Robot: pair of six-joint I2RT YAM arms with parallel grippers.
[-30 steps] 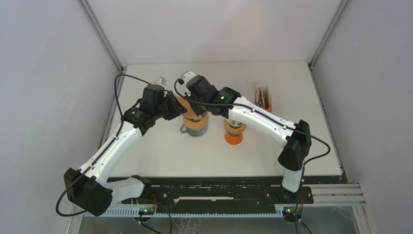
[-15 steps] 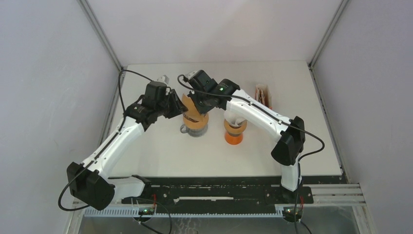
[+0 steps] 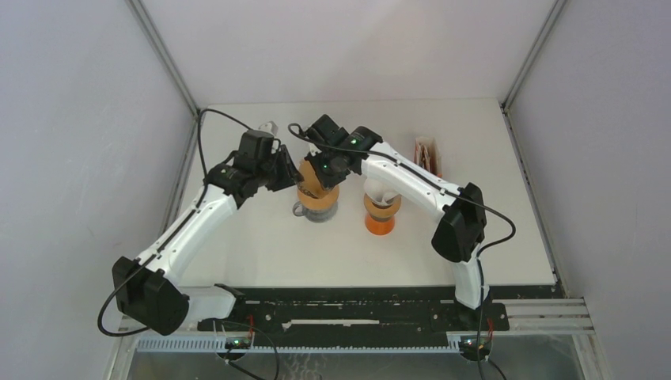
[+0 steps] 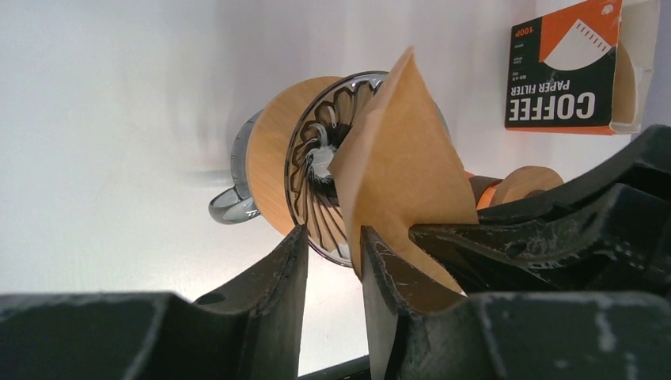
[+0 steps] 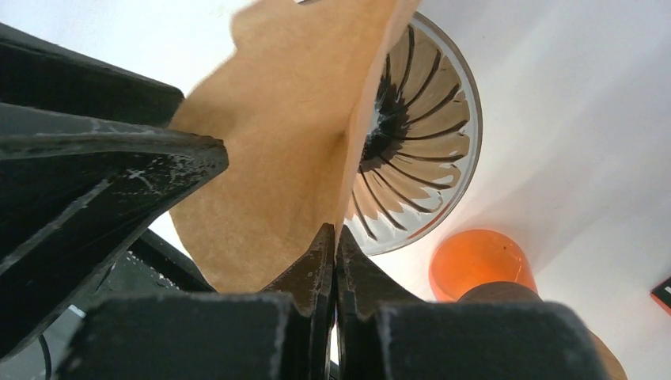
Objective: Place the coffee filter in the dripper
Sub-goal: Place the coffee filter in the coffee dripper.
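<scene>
**Right wrist view: filter pinched at the dripper's rim, not yet seated**

Low in the centre of this frame the right gripper (image 5: 334,237) has its fingers pressed together on one edge of the coffee filter (image 5: 277,158). The brown paper rises folded and partly flat, its upper edge over the ribbed glass dripper (image 5: 419,158) at upper right.

Let go like this, the filter would likely tip off the rim or lie closed across the cone, since only an edge hangs over the mouth. A hard downward push could crease the paper or nudge the dripper. The left arm's finger next to the paper might also snag it.

The left wrist view adds what this one hides. The left gripper (image 4: 332,237) has its jaws apart with nothing between them, and the filter passes behind its right-hand finger. The paper filter box (image 4: 566,71) stands at upper right.

The top view shows only both arms meeting over the dripper mid-frame, with the fingers hidden
</scene>
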